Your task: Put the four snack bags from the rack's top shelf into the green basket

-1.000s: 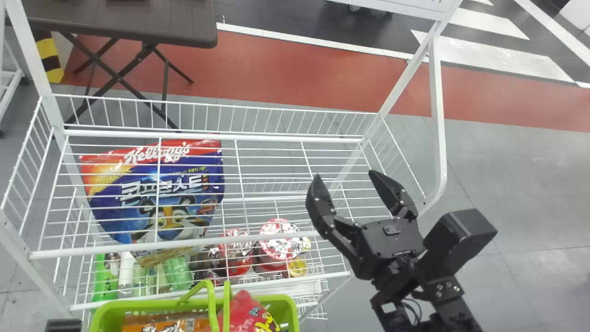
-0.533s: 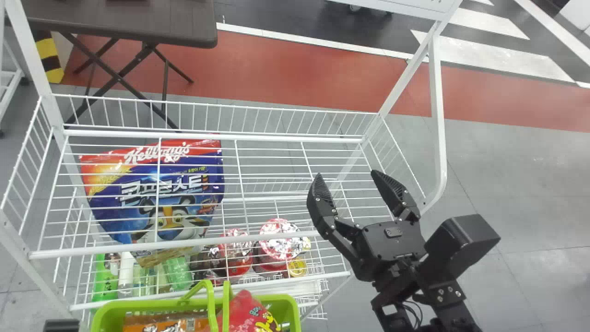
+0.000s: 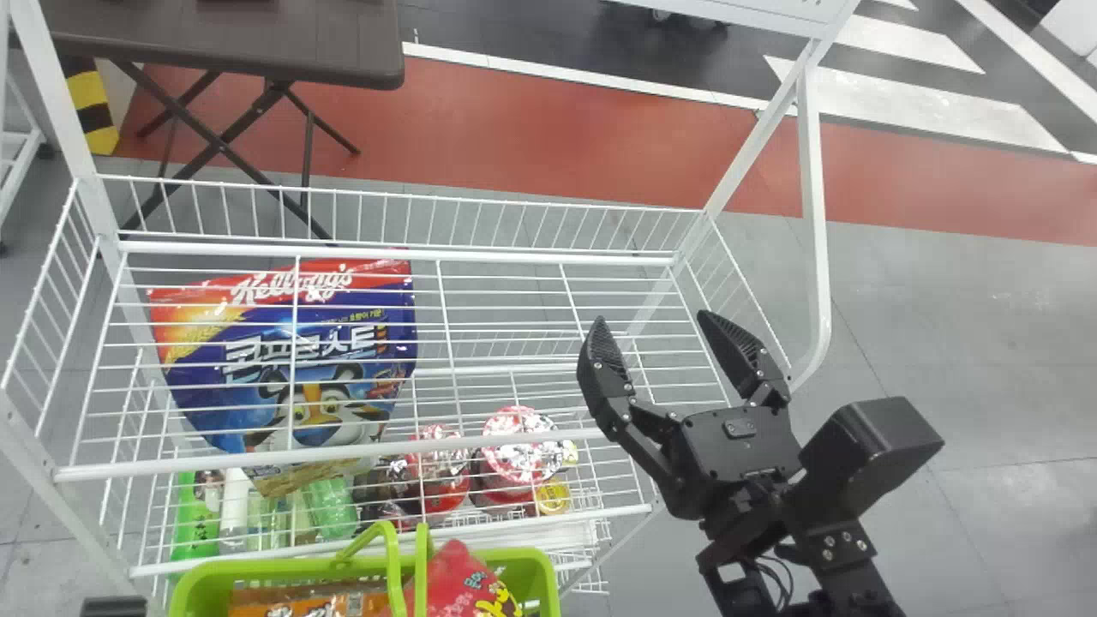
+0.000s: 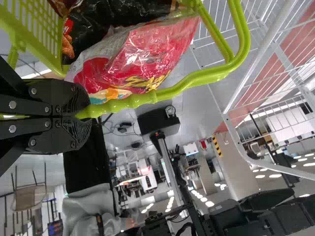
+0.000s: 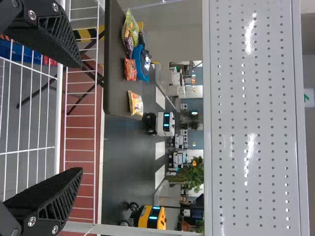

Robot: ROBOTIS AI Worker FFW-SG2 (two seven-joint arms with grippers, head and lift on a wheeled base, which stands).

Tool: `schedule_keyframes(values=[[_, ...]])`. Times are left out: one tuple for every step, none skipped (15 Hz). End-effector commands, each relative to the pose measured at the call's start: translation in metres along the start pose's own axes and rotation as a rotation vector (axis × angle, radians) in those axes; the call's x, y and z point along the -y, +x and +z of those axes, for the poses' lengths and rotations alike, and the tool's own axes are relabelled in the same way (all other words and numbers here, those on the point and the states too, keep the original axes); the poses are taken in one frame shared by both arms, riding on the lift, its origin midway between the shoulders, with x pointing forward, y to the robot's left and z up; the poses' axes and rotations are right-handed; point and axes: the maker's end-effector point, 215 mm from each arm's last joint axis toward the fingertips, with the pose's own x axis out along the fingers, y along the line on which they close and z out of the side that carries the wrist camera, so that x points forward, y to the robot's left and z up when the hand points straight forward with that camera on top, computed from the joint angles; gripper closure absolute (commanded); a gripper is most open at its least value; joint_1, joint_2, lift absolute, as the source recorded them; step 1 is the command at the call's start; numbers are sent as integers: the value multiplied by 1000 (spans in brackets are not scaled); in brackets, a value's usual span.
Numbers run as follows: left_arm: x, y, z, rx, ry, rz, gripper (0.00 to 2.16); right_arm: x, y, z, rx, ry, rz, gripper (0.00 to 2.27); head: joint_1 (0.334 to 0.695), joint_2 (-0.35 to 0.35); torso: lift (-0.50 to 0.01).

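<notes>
In the head view my right gripper [image 3: 656, 330] hangs open over the right part of the white wire rack [image 3: 548, 257], with nothing between its fingers. The right wrist view has the same gripper [image 5: 74, 118] with its two fingers wide apart. The green basket [image 3: 542, 574] is at the bottom edge, in front of the rack, holding a red snack bag [image 3: 463, 583] and an orange one [image 3: 313, 602]. From the left wrist view, my left gripper [image 4: 83, 117] is shut on the green basket handle [image 4: 197, 78], beside the red bag [image 4: 142, 54] and a dark bag [image 4: 118, 19].
A large blue cereal bag [image 3: 300, 360] lies on the rack's left side. Bottles and red-lidded tubs [image 3: 518, 450] stand lower down. White posts [image 3: 814, 214] rise at the rack's sides. Behind is a dark table [image 5: 115, 64] carrying several snack bags [image 5: 135, 103].
My right gripper has shifted slightly to the right, its fingers still apart. Basket, bags and rack keep their places.
</notes>
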Motion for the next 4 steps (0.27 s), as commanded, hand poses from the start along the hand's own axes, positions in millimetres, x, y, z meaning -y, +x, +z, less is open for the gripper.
schedule_keyframes(values=[[1,0,1,1,2,0,2142,0,-1,2,5,-1,0,63,695,-350,0],[1,0,0,1,1,0,2145,0,-1,2,7,-1,0,63,695,-350,0],[1,0,0,1,1,0,2145,0,-1,2,7,0,0,63,695,-350,0],[1,0,0,1,1,0,2145,0,-1,3,10,-2,0,63,695,-350,0]])
